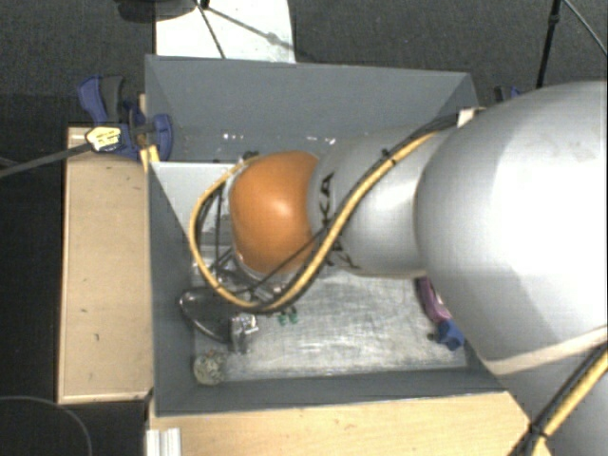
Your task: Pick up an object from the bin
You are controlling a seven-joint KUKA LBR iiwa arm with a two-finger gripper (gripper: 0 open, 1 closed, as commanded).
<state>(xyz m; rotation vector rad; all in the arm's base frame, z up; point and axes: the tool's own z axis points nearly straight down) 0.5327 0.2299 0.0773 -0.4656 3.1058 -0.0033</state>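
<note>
Down at the lower left of the frame, the gripper is seen lowered into the grey metal bin, close to the bin's floor and near its left wall. Most of it is covered from above by the orange cover on the wrist, around which a yellow cable is looped. Whether the gripper is released or clenched therefore cannot be told.

Just left of the gripper, a dark rounded object with a glossy surface is lying on the floor of the bin. Whether it is touched by the gripper cannot be told. Below it, toward the lower left corner of the bin, a greyish speckled lump is set apart from the gripper. A green piece, quite small, is found just right of the gripper, under the edge of the arm.

Well apart, at the right of the bin floor, a purple object and a blue piece just below it are partly hidden by the silver arm, which is stretched in from the right of the frame.
</note>
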